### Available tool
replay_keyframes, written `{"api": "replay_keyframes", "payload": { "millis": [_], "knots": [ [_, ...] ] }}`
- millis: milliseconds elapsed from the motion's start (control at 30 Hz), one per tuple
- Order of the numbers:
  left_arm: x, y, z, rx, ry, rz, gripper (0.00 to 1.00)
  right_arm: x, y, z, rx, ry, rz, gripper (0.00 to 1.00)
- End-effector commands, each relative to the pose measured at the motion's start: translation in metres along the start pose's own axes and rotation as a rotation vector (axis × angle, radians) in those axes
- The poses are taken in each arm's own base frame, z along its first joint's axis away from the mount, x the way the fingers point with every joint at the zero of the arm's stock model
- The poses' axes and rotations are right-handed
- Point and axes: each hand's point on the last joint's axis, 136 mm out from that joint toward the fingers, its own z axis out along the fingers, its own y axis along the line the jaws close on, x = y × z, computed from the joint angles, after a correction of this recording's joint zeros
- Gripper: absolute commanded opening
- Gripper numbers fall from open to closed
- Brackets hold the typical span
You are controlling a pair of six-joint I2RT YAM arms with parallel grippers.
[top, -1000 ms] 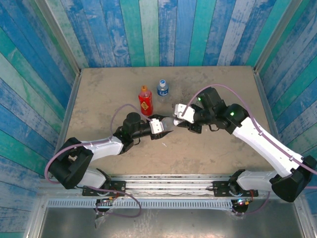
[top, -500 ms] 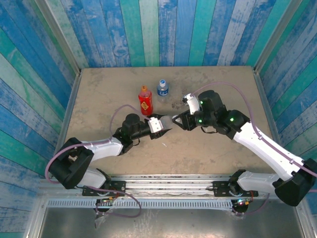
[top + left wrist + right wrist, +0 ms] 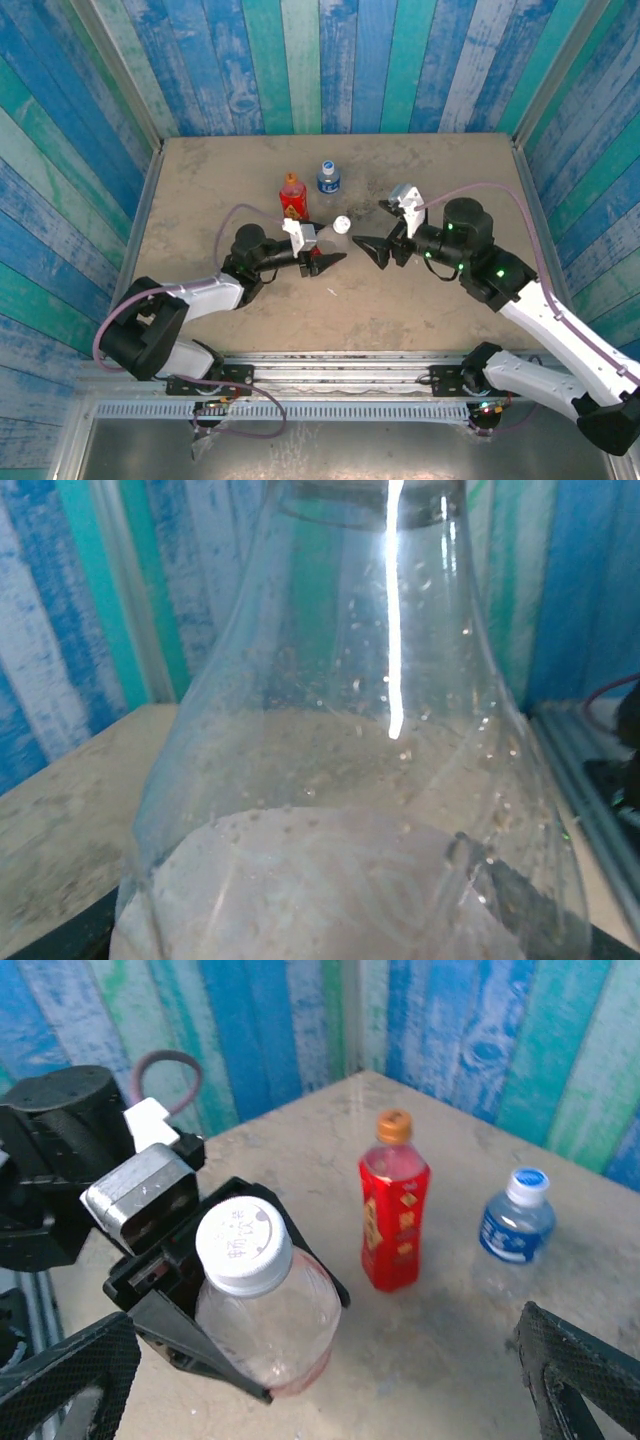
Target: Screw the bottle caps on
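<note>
Judging by the white round plastic cap (image 3: 243, 1243) seated on the clear plastic bottle (image 3: 268, 1332), clamped in the left gripper (image 3: 325, 260) near the middle of the table (image 3: 450, 160), capping is thought nearly done; closing the right gripper on the cap again to turn it tighter is called for next. The right gripper (image 3: 378, 228) is spread wide, apart from it. Cap lettering cannot be read.

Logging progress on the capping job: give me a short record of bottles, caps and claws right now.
clear bottle: white cap on, held by left claw
red bottle: orange cap on, standing
blue-label bottle: capped, standing
right claw: open, holding nothing
</note>
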Motion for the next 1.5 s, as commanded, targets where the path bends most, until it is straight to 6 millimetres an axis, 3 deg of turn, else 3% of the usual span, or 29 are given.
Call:
{"api": "replay_keyframes", "payload": {
  "millis": [0,167,300,467,667,767,833,1000,1067,1167,1300,1467],
  "knots": [
    [-0.017,-0.017,0.003,0.133,-0.068,-0.026,0.64,-0.031,0.028,0.0,-0.179,-0.104,-0.117,0.88],
    [-0.021,-0.023,0.003,0.178,-0.079,-0.019,0.64,-0.03,0.051,0.01,-0.36,-0.069,-0.149,0.72],
    [-0.024,-0.026,0.002,0.192,-0.082,-0.014,0.64,-0.025,0.053,0.021,-0.405,-0.048,-0.146,0.59],
    [-0.022,-0.026,0.003,0.195,-0.072,-0.013,0.65,-0.019,0.052,0.027,-0.417,-0.034,-0.146,0.36],
    [-0.019,-0.014,0.005,0.129,-0.062,-0.006,0.64,-0.022,0.053,0.026,-0.412,-0.046,-0.136,0.21],
    [-0.016,0.01,0.006,-0.023,-0.057,0.005,0.63,-0.025,0.043,0.032,-0.35,-0.061,-0.09,0.19],
    [-0.018,0.025,0.006,-0.128,-0.06,0.029,0.62,-0.021,0.032,0.04,-0.268,-0.048,-0.051,0.12],
    [-0.021,0.041,0.021,-0.298,-0.038,0.117,0.62,-0.011,-0.004,0.051,0.1,-0.09,0.103,0.02],
    [-0.022,0.046,0.027,-0.352,-0.038,0.121,0.61,-0.007,-0.02,0.047,0.3,-0.118,0.176,0.01],
    [-0.022,0.048,0.033,-0.393,-0.044,0.123,0.6,-0.001,-0.02,0.048,0.457,-0.067,0.15,0.03],
    [-0.018,0.037,0.038,-0.321,-0.027,0.099,0.6,-0.008,-0.009,0.049,0.389,-0.062,0.073,0.15],
    [-0.017,0.016,0.034,-0.172,-0.01,0.067,0.61,-0.028,0.002,0.025,0.28,-0.102,-0.061,0.41]
  ]
}}
